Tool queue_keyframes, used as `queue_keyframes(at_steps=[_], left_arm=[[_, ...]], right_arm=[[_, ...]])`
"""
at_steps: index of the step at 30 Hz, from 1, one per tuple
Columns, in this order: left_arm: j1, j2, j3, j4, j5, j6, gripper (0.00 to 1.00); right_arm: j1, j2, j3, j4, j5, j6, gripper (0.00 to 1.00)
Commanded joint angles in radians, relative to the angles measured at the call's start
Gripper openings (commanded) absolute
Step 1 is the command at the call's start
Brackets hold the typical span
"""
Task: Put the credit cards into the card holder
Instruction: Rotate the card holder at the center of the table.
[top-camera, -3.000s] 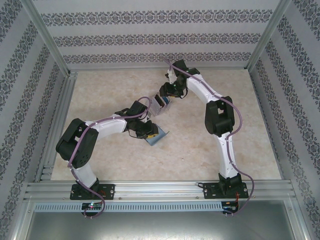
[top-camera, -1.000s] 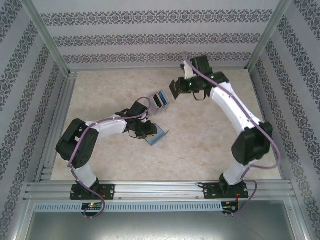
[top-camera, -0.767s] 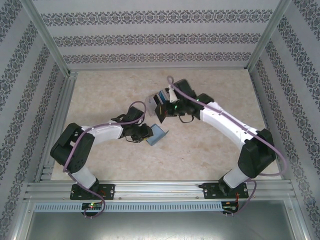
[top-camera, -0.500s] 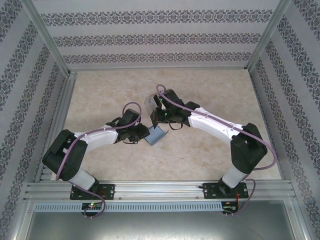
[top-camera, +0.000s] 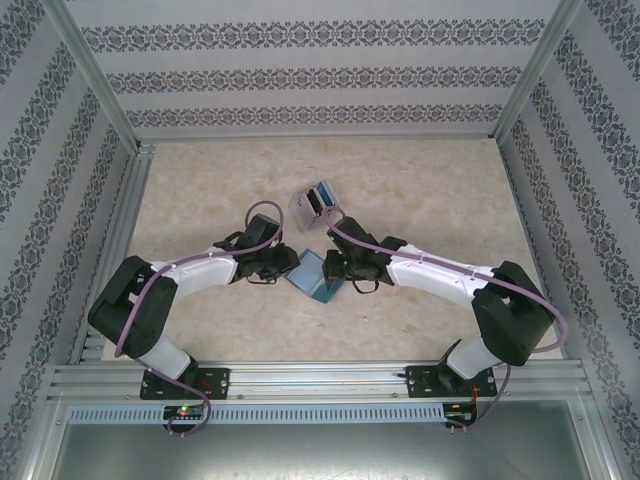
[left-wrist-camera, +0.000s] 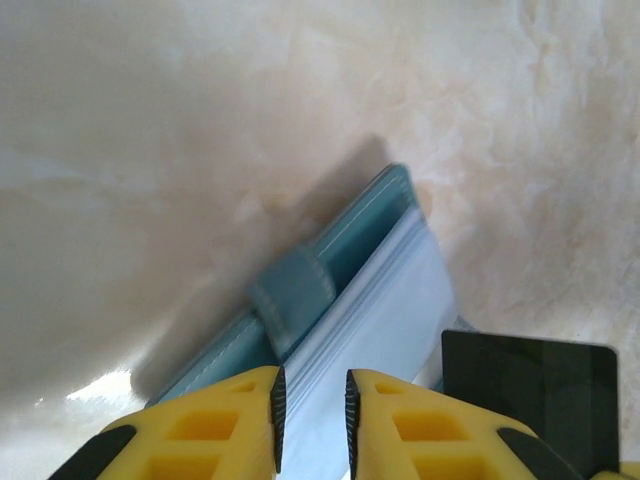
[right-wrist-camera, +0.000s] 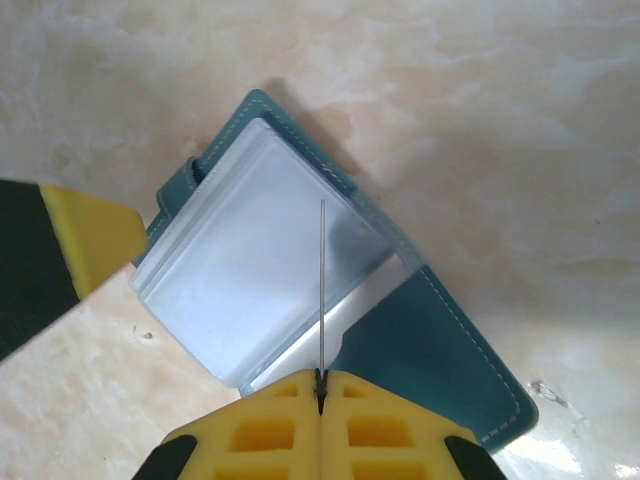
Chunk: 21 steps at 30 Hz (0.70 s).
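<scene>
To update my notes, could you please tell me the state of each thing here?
card holder, open.
black card, held over it, not inserted.
left claw, part open at card holder.
right claw, shut on black card.
clear box, holds cards.

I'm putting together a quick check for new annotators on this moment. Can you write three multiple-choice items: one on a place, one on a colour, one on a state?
1. In the top view, where is the clear box relative to the card holder?
A lower in the picture; B higher in the picture; C resting on it.
2. What colour is the card holder's cover?
A teal; B red; C yellow.
3. How is the right claw?
A wide open; B shut on the clear box; C shut on a thin card.

Answers: B, the box lies beyond the holder on the table; A, the cover is teal in both wrist views; C, it is closed on the card, seen edge-on over the holder.
</scene>
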Motion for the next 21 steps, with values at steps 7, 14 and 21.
queue_keyframes(at_steps=[7, 14, 21], left_arm=[[0.017, 0.152, 0.172, -0.109, 0.103, 0.114, 0.29], [0.015, 0.139, 0.071, -0.086, 0.153, 0.093, 0.28], [0.014, 0.067, -0.038, -0.066, 0.142, 0.045, 0.26]], right_arm=[[-0.063, -0.016, -0.072, 0.064, -0.058, 0.005, 0.00], [-0.150, 0.000, -0.133, 0.141, -0.118, -0.072, 0.00], [-0.126, -0.053, -0.127, 0.205, -0.182, -0.065, 0.00]])
